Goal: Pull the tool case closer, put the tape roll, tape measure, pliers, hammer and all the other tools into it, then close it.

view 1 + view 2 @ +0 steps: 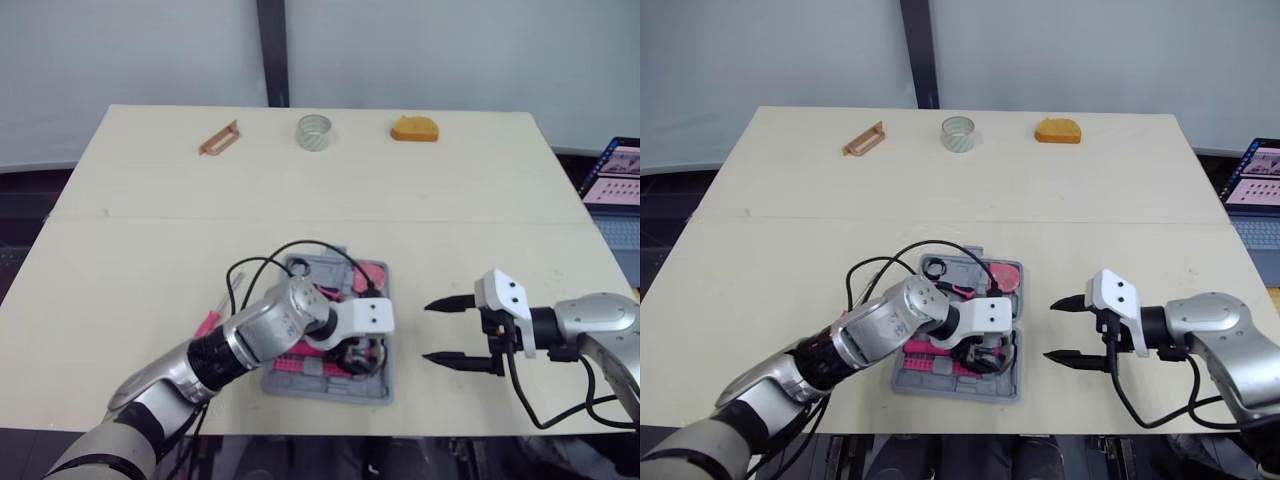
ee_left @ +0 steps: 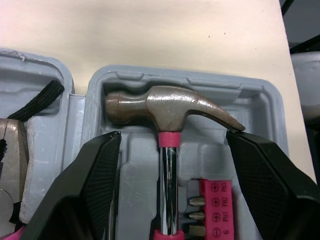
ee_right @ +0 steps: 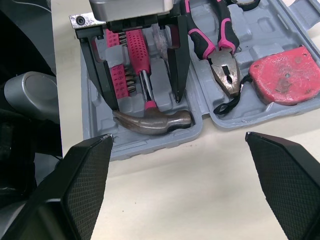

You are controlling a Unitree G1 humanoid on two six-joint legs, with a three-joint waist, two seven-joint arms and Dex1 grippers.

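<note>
pale worktop (image 1: 150, 250) carrying the open tool case (image 1: 378, 382) near its front edge.
left fingers (image 2: 100, 170) spreading wide either side of the hammer (image 2: 165, 107) lying in the case; right fingers (image 1: 450, 302) gaping wide beside the case, holding nothing; pliers (image 3: 220, 65) and tape measure (image 3: 282, 75) sitting inside; glass cup (image 1: 314, 132) resting at far edge.

We see a pale wooden table (image 1: 150, 250) lying under both the left jaws and the right jaws, with 1 seam running across it ahead of them. Well beyond the jaws, near the far edge, sits an orange lump (image 1: 414, 129), roughly in line with the gap between the 2 pairs. A small brown frame-like piece (image 1: 219, 138) lies far ahead of the left jaws and off to their left. Out to the right of the right jaws, past the table edge, we see an open laptop (image 1: 612, 175). A white backdrop (image 1: 120, 50) with 1 dark post (image 1: 271, 50) stands behind.
</note>
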